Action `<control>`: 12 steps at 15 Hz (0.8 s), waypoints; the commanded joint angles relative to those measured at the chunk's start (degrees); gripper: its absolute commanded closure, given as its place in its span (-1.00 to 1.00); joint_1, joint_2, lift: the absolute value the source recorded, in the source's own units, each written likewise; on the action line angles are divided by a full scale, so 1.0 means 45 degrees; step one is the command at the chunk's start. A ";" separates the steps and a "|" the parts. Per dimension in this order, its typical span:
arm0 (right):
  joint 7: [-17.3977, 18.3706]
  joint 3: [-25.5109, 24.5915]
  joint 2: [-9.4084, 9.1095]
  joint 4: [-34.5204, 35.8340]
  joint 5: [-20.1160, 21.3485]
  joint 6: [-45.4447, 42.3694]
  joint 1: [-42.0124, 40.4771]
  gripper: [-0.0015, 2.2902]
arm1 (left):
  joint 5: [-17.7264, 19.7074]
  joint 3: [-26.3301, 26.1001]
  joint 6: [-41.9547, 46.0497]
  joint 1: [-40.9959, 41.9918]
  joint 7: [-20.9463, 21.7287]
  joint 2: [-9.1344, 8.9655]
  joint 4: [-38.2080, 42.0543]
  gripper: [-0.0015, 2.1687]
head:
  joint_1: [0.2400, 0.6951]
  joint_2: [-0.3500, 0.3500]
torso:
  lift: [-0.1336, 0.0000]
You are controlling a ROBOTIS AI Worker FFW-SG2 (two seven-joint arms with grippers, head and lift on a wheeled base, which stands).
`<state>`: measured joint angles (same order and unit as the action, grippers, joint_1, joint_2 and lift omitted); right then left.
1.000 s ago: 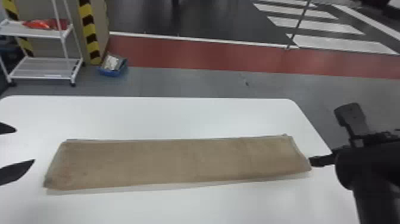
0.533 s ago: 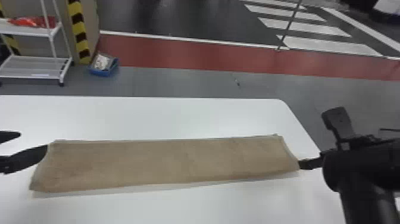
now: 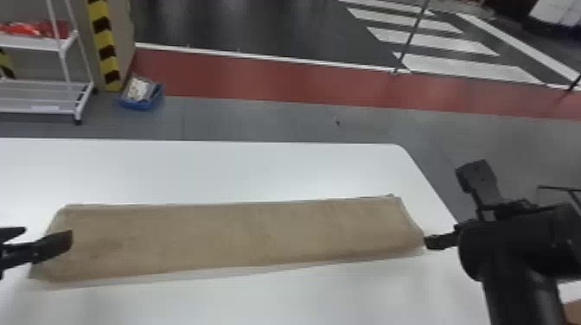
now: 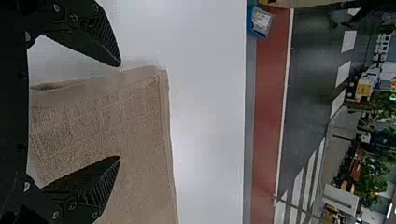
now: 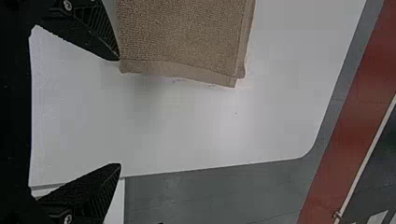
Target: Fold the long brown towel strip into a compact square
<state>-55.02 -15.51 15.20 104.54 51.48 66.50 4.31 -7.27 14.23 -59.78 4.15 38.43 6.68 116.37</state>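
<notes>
The brown towel strip (image 3: 242, 237) lies flat and long across the white table. At its left end is my left gripper (image 3: 26, 242), one finger over the towel. In the left wrist view the left gripper (image 4: 120, 112) stands open, one finger beyond the towel's end edge and the other over the towel (image 4: 140, 121). My right gripper (image 3: 454, 207) is at the towel's right end, a fingertip beside the near corner. The right wrist view has the right gripper (image 5: 119, 112) open, one finger beside a corner of the towel (image 5: 187, 37), the other past the table edge.
Bare white table (image 3: 259, 168) lies behind and in front of the towel. Beyond the table, a white rack (image 3: 47, 95) and a blue bin (image 3: 140, 95) stand on the floor at the back left.
The left gripper has moved inward from the left, a finger now over the towel's left end. The head view has shifted a little. The right gripper stays at the towel's right end.
</notes>
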 commanded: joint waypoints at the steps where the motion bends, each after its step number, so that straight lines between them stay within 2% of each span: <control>1: 0.0038 -0.0011 -0.0019 -0.0203 -0.0014 -0.0217 0.0019 -0.94 | -0.0317 -0.0115 -0.0028 0.0014 -0.0434 0.0019 0.0000 -0.80 | 1.00 -0.74 | -0.87; 4: 0.0097 -0.0011 -0.0077 -0.0418 -0.0014 -0.0451 0.0019 -0.93 | -0.0805 -0.0526 -0.0575 -0.0044 -0.0747 0.0039 -0.0020 -0.80 | 1.00 -0.70 | -0.87; 9: 0.0116 0.0009 -0.0116 -0.0555 0.0025 -0.0568 0.0156 -0.93 | -0.0532 -0.0799 -0.1825 -0.0201 -0.1411 0.0000 -0.0020 -0.75 | 1.00 -0.70 | -0.87; 12: 0.0058 -0.0401 -0.0136 -0.0398 -0.0346 -0.0490 0.0175 -0.93 | -0.0493 -0.0955 -0.2567 -0.0376 -0.1626 0.0000 -0.0157 -0.69 | 1.00 -0.72 | -0.87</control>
<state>-54.67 -16.33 14.64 102.28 50.83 64.08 5.06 -9.70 10.15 -70.10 2.68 31.20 6.68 116.02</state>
